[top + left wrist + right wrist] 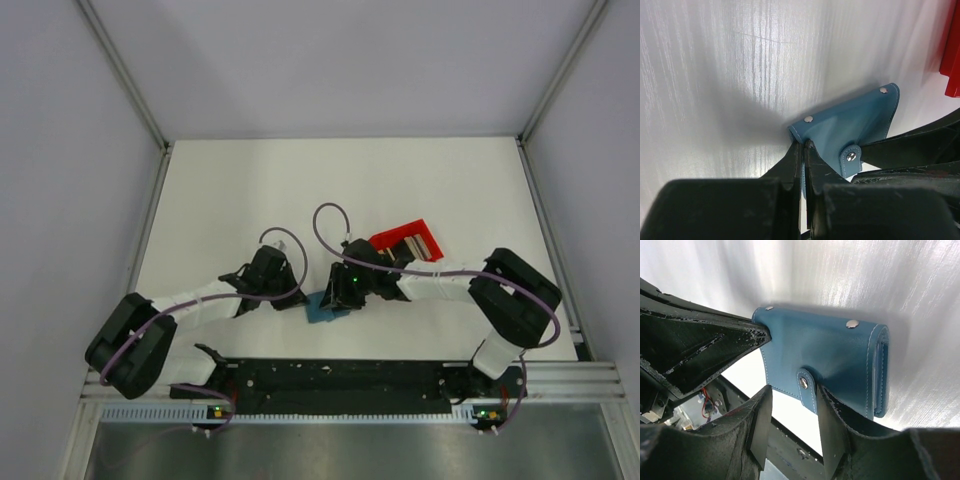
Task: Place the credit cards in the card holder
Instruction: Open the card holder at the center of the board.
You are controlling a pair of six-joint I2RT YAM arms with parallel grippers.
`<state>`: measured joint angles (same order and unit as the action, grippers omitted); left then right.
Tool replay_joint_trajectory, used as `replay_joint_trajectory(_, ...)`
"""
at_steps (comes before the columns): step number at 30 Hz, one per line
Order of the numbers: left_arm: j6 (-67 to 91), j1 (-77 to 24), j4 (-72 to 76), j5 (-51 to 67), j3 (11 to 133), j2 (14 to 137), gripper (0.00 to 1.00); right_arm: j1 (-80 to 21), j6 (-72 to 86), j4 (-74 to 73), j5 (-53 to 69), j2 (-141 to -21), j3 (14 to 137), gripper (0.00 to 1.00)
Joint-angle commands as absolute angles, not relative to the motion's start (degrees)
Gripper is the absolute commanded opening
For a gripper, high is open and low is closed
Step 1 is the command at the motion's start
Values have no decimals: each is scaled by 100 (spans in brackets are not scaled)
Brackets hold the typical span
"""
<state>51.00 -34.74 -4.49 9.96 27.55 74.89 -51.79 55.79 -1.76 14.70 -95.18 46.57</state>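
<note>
The card holder (322, 308) is a teal-blue folded wallet with a snap tab, lying near the table's front middle. My left gripper (804, 143) is shut on one corner of the card holder (850, 122). My right gripper (794, 390) is open, its jaws standing on either side of the snap tab (806, 388) at the edge of the card holder (830, 355). The right finger touches the wallet; a gap shows left of the tab. The credit cards (420, 246) show as dark and pale strips standing in the red bin (400, 235).
The red bin (952, 55) lies just behind and right of both grippers. White table (230, 190) stretches to the back and left. A black rail (330, 378) and metal framing run along the near edge. Grey walls enclose the sides.
</note>
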Motion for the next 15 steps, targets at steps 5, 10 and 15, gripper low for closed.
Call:
replay_joint_trajectory(5,5229,-3542,-738,861,2619,7515,0,-5317,5405,-414,440,-9019,4377,41)
replay_joint_trajectory(10,5221,-3551,-747,844,2637,7506,0,-5317,5353,-379,492,-9052,4377,37)
replay_joint_trajectory(15,5264,-3559,-747,853,2628,7506,0,-5335,5274,219,1308,-9483,4421,33)
